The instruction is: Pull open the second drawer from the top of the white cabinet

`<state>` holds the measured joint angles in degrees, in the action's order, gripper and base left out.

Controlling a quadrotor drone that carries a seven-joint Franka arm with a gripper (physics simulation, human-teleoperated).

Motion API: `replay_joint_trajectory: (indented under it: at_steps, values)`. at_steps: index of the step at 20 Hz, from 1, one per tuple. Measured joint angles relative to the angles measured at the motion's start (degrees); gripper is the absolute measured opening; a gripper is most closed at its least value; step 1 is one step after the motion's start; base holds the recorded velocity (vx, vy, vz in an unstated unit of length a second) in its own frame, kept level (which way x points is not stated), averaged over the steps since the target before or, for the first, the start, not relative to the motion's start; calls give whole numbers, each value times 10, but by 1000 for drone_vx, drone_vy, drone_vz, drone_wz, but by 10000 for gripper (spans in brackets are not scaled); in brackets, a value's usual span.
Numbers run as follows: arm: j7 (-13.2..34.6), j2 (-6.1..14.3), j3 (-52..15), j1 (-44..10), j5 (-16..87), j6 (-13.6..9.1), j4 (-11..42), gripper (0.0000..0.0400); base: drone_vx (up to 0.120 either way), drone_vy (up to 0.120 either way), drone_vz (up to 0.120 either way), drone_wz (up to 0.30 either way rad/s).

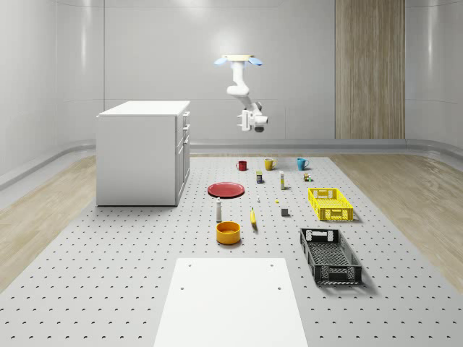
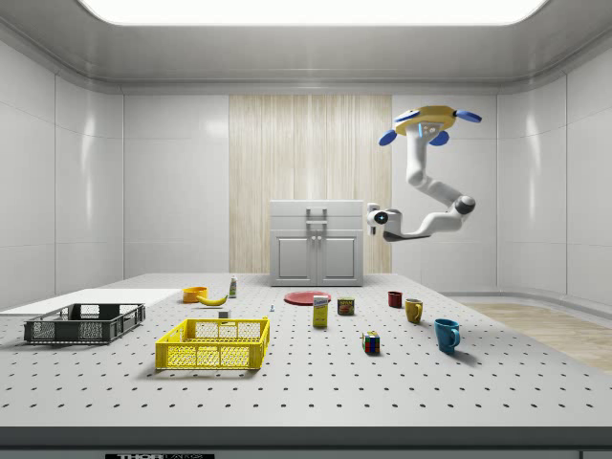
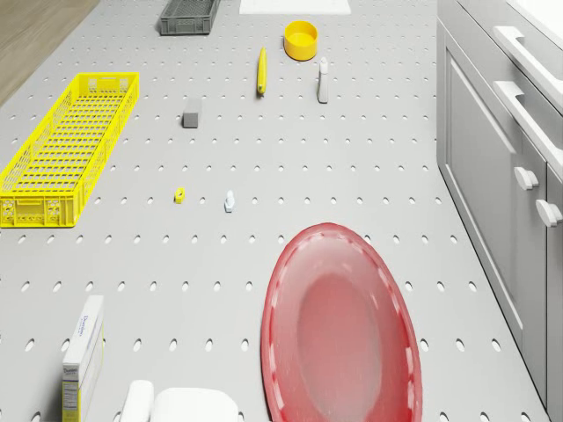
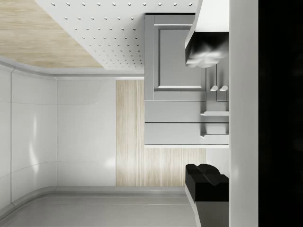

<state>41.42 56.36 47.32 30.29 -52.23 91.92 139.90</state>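
Note:
The white cabinet [image 1: 141, 155] stands on the perforated table at the whole-scene view's left, its drawer front turned toward the drone. The second drawer [image 2: 317, 226] is closed, and its bar handle [image 4: 215, 113] sits just above the top drawer's handle [image 4: 215, 135] in the upside-down wrist view. The drone [image 1: 239, 61] hovers high over the table, in front of the cabinet. Its arm hangs down and bends toward the cabinet. My gripper [image 1: 255, 126] [image 2: 374, 218] [image 4: 207, 113] is open at about drawer height, well short of the cabinet front and holding nothing.
A red plate [image 3: 343, 325] lies on the table below the arm, close to the cabinet front. Mugs [image 1: 269, 164], small boxes, a bottle [image 3: 323, 81], a banana [image 3: 261, 70], a yellow bowl [image 1: 228, 232], a yellow crate [image 1: 330, 204] and a black crate [image 1: 330, 256] are spread further out.

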Motion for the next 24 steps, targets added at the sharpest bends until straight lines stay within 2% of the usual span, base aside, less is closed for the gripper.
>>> replay_joint_trajectory:
  at_steps: [13, 18, 24]
  values:
    - [17, 27, 10, 28, 21, 25, 4, 300, 120, -120, 0, 0]
    - [23, 37, 14, 37, 28, 34, 5, 300, 120, -8, 0, 0]
    - [30, 47, 17, 47, 36, 43, 6, 300, 120, -107, 0, 0]
